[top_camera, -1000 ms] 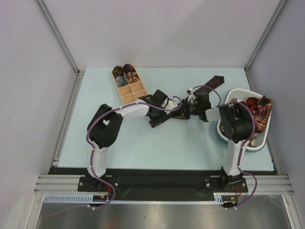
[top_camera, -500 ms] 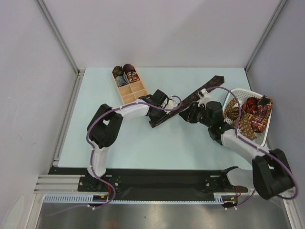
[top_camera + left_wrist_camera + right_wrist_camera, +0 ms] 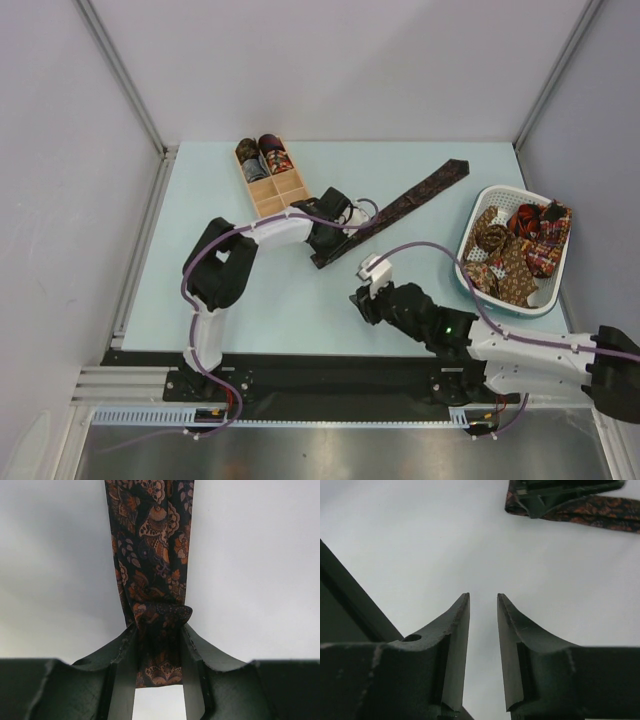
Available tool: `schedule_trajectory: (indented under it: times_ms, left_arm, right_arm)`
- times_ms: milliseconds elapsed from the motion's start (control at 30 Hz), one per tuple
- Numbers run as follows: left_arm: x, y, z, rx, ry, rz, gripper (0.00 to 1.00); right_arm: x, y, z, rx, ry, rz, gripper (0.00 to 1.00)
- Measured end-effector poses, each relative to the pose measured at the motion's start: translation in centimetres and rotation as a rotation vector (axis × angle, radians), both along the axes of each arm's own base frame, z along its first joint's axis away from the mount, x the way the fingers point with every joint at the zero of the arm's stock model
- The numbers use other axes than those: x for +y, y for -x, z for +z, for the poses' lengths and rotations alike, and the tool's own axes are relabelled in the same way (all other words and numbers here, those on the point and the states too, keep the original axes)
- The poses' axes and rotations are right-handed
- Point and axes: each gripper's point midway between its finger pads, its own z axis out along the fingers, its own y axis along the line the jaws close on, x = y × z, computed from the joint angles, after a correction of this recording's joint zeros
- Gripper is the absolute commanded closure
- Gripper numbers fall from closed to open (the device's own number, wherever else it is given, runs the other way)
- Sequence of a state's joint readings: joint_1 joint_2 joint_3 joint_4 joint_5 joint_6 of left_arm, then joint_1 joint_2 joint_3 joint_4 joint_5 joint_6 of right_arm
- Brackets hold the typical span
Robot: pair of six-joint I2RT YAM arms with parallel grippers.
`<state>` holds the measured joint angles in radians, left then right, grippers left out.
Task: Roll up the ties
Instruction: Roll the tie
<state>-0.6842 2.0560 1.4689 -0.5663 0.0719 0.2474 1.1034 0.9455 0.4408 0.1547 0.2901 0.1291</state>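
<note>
A: Starting at the left gripper (image 3: pixel 159 630): its jaws are pinching the narrow end of the dark paisley tie (image 3: pixel 150 555), w/ a small fold of cloth bunching right at the tips.

B: And it's running which way from there?

A: Straight out, away from the fingers. From the top cam it's lying flat on the table (image 3: pixel 290 310), long axis on a diagonal. It's going from the left gripper up & right toward the far-right corner. The pointed wide end is sitting farthest out, near the basket (image 3: pixel 512 191) but apart from it.

B: R arm?

A: The right gripper (image 3: pixel 360 303) is moving above the table on the near side, apart from the cloth. Its jaws are standing a little apart w/ nothing btwn them, just bare table showing thru the gap.

B: So who's nearer?

A: Left, no contest, it's on the cloth. For the right, the pinched end is showing ahead & off to the right in its wrist cam.

B: My read: the roll is barely starting. The whole length is lying ahead of the left, so the rolling is prob going along that diagonal, narrow end toward wide.

A: Agreed. Elsewhere, rolled ties (image 3: pixel 262 155) are sitting in the far compartments of the wooden box (image 3: pixel 280 195), and loose ones are heaping up in the basket.
</note>
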Motion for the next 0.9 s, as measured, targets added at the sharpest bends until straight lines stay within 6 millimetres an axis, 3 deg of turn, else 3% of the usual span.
schedule_trajectory:
  times_ms: [100,267,367,500,700,900]
  left_arm:
    - [0.2,0.2,0.0,0.014,-0.007,0.013,0.60]
    - [0.5,0.9,0.0,0.044,-0.024,0.028,0.60]
    - [0.7,1.2,0.0,0.060,-0.034,0.038,0.60]
    - [0.9,1.5,0.0,0.081,-0.051,0.051,0.60]
    - [0.9,1.6,-0.1,0.108,-0.073,0.061,0.60]
    - [0.8,1.6,0.0,0.150,-0.107,0.067,0.62]
  right_arm:
    - [1.7,0.9,-1.1,-0.050,0.117,0.056,0.64]
    - [6.2,1.3,-3.7,-0.112,0.348,0.102,0.60]
    - [9.4,0.1,-4.1,-0.142,0.438,0.071,0.60]
    - [12.1,-2.0,-4.8,-0.172,0.554,0.004,0.59]
    - [14.3,-5.2,-6.7,-0.209,0.730,-0.088,0.56]
    - [13.2,-8.2,-9.1,-0.217,0.923,-0.168,0.51]
